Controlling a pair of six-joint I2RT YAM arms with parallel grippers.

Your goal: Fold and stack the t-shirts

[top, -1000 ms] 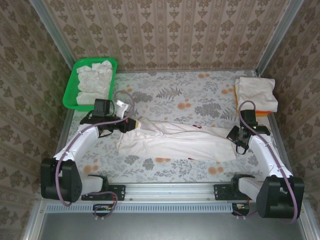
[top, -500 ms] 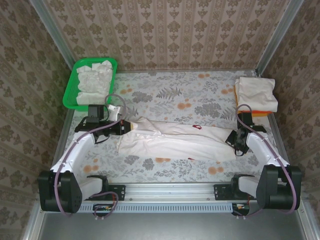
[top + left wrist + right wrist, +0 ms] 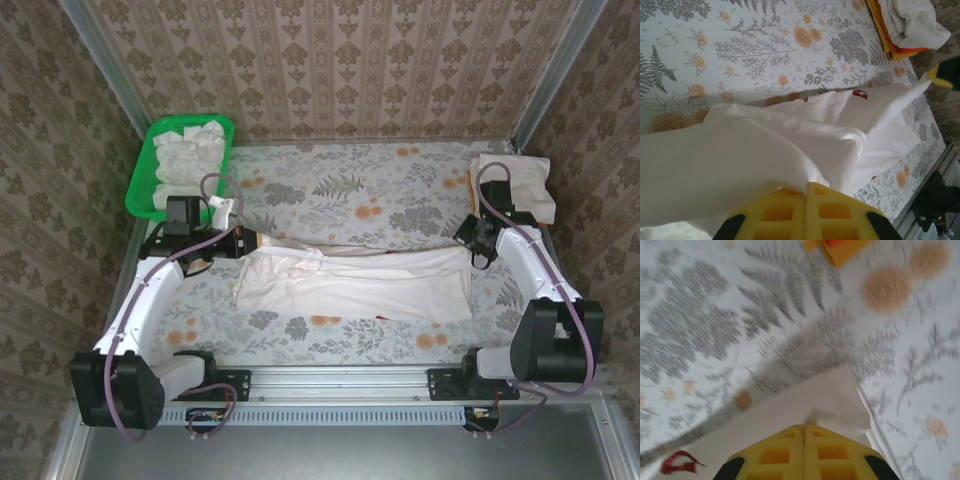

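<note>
Two grippers, both fully closed, each pinch one end of the long off-white cloth t-shirt (image 3: 360, 290) with its small red print (image 3: 859, 93). The left gripper (image 3: 262, 242) clamps the shirt's left end, cloth bunched above its yellow fingertips (image 3: 775, 215). The right gripper (image 3: 468, 250) nips the opposite corner. The shirt lies stretched crosswise between them on the floral-patterned table (image 3: 330, 190), partly doubled over itself. A stack of folded off-white and orange shirts (image 3: 512, 182) sits at the far right corner, near the right gripper. The green plastic mesh basket (image 3: 140, 185) is at the far left.
</note>
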